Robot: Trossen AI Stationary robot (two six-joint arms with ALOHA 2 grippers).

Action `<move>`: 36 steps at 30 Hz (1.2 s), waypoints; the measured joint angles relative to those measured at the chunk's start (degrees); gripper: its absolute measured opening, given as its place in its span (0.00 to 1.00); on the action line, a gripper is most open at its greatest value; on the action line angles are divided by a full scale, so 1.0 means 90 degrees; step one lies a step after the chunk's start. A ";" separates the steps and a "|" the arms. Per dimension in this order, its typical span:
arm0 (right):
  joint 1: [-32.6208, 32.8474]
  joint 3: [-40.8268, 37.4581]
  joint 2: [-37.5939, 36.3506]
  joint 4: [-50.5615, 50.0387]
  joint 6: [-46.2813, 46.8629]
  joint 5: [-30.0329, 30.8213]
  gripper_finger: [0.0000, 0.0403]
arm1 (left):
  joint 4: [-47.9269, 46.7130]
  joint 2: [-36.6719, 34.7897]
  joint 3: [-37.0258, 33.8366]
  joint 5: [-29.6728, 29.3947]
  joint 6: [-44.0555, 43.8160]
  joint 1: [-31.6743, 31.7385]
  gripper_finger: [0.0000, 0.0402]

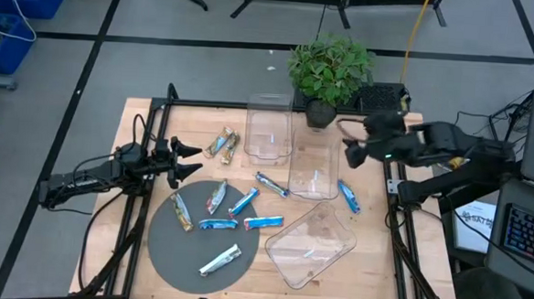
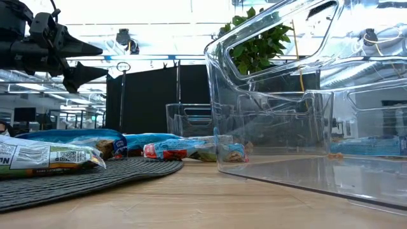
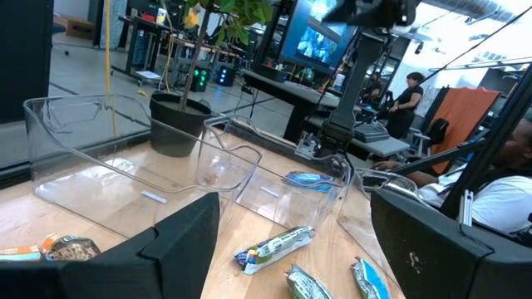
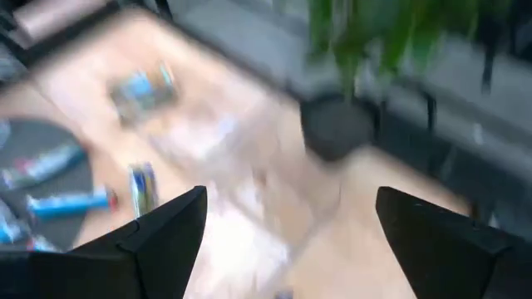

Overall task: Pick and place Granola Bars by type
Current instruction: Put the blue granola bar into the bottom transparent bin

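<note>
**Both grippers empty, bars scattered on the bench**

The left gripper (image 1: 191, 158) hangs spread wide, holding nothing, above the bench's left side just beside the round mat (image 1: 166, 245). The right gripper (image 1: 347, 154) hovers wide and empty near the right edge, over the clear bins (image 1: 270, 127). The granola bars (image 1: 232, 203) lie on the mat and mid-bench; one blue bar (image 1: 349, 197) lies near the right edge.

Wooden table (image 1: 140, 129): grey mat (image 1: 166, 245), clear bins (image 1: 309, 248), bars (image 1: 222, 143).
</note>
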 joint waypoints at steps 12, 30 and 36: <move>-0.0415 -0.0213 0.0685 -0.1481 0.2196 -0.1620 0.84 | -0.0002 0.0002 0.0000 0.0000 0.0000 0.0002 0.77; -0.0506 -0.2082 0.0690 -0.1360 0.2810 -0.2907 0.84 | -0.0001 0.0001 0.0000 -0.0001 -0.0001 0.0002 0.77; -0.0506 -0.2534 0.0692 -0.0583 0.2786 -0.2907 0.84 | -0.0002 0.0001 0.0000 -0.0001 -0.0001 0.0001 0.77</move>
